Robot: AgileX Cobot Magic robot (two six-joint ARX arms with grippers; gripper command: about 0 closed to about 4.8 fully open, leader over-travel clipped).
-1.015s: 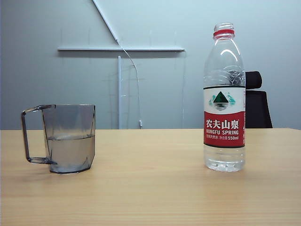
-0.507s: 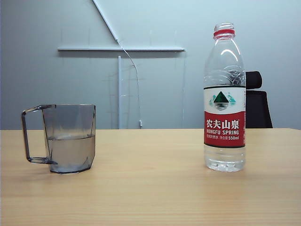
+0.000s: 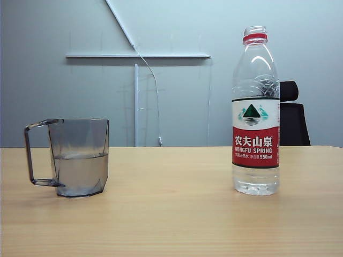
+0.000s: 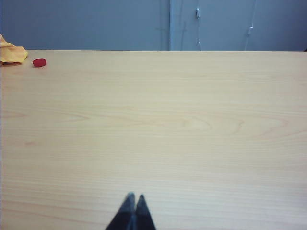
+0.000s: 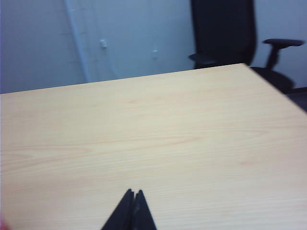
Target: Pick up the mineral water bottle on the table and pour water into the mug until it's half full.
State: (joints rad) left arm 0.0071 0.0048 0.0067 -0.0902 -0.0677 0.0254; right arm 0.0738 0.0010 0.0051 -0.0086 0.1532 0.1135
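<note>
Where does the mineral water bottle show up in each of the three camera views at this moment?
Exterior view: the mineral water bottle stands upright on the table, right of the mug.
Left wrist view: not in it; the shut left gripper over tabletop, with a red cap and a yellow cloth at the far left.
Right wrist view: only a blurred red bit of it at the lower left edge; the shut right gripper over tabletop.
Shared landmark: the wood-grain table; the black chair shows in the exterior and right wrist views.

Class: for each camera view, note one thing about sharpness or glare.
Exterior view: sharp, white glare streaks on the mineral water bottle. Left wrist view: crisp wood grain beyond the shut left gripper. Right wrist view: soft and blurred around the shut right gripper.
</note>
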